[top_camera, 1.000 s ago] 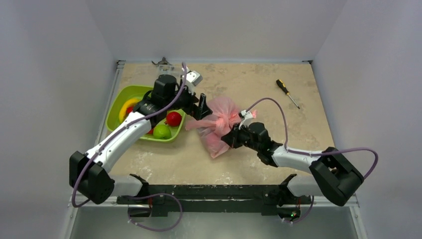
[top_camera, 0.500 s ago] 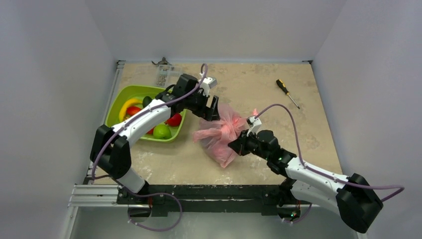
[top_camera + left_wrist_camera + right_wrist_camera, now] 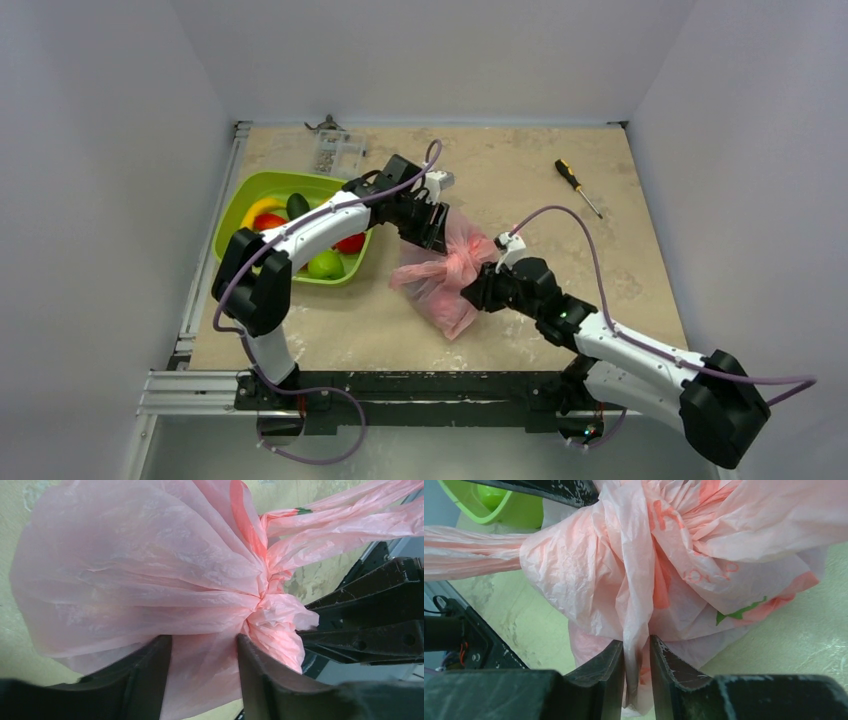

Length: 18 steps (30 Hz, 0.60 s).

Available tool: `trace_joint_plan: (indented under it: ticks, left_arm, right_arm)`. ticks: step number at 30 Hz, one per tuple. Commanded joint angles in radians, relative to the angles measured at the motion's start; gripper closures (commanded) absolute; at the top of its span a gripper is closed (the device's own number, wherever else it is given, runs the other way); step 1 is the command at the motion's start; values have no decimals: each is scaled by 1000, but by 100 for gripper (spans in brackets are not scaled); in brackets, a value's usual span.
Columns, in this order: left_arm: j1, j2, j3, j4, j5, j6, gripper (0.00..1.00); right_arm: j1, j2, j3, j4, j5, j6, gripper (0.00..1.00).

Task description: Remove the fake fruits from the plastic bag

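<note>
The pink plastic bag (image 3: 450, 270) lies crumpled mid-table, bunched at a knot (image 3: 260, 600). My left gripper (image 3: 432, 222) is at the bag's far side. Its jaws stand half apart, open, astride a puff of bag film (image 3: 204, 652). My right gripper (image 3: 470, 292) is at the near side, jaws slightly open, with a loose fold of the bag (image 3: 636, 655) standing between them. Fake fruits lie in the lime-green tray (image 3: 232, 215): a green one (image 3: 325, 264), a red one (image 3: 350, 243), a banana (image 3: 258, 209). A reddish round shape shows faintly through the bag (image 3: 674, 555).
A screwdriver (image 3: 578, 187) lies at the far right. A small clear box (image 3: 334, 153) sits by the far edge behind the tray. The tray's corner (image 3: 519, 510) is close to the bag's left. Both arms meet over the bag.
My left arm came down to the bag and its jaws narrowed around the film. My right gripper, shut on the bag before, has cracked open.
</note>
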Motion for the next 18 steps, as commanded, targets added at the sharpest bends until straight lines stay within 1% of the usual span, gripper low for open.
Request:
trace_joint_plan:
  ticks: [1, 3, 5, 7, 13, 18]
  left_arm:
    - [-8, -2, 57, -44, 68, 17, 65]
    - [-8, -15, 56, -44, 78, 24, 76]
    - [-8, -29, 52, -39, 80, 27, 91]
    - [-7, -37, 51, -37, 72, 24, 100]
    - [-8, -50, 51, -26, 76, 10, 100]
    - [-7, -70, 44, -14, 80, 8, 100]
  right_arm:
    - [3, -24, 108, -97, 67, -20, 76]
    - [3, -31, 144, -130, 73, -30, 73]
    - [3, -42, 178, -144, 73, -38, 69]
    - [3, -48, 211, -177, 73, -42, 65]
    - [3, -5, 312, -198, 110, -70, 57]
    - [2, 80, 377, -190, 93, -69, 56]
